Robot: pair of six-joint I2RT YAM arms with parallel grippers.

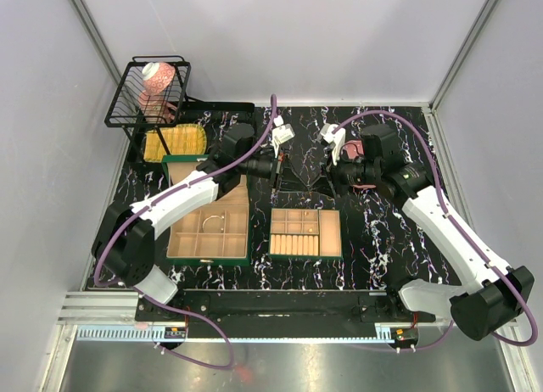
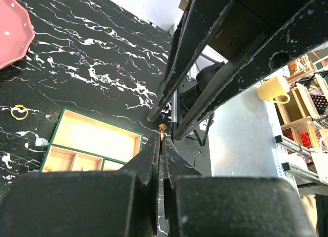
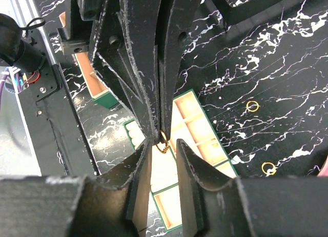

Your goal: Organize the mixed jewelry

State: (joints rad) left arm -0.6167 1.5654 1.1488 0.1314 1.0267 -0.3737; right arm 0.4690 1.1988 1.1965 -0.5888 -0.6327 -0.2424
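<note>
The left gripper (image 2: pixel 162 143) pinches a small gold hoop (image 3: pixel 163 143) between fingers pressed together, and the hoop hangs just past their tips, above the green compartment box (image 3: pixel 197 125). The right gripper (image 3: pixel 162 145) has its fingers (image 3: pixel 137 162) spread to either side of the hoop, apparently not touching it. For a clean handover, the right fingers should close squarely on the wire before the left ones release, because so slight a piece could slip.

blocked: left hand (image 2: pixel 161 139) tip-to-tip with right hand (image 3: pixel 163 143) | open: near-right tabletop (image 1: pixel 369 249)
</note>
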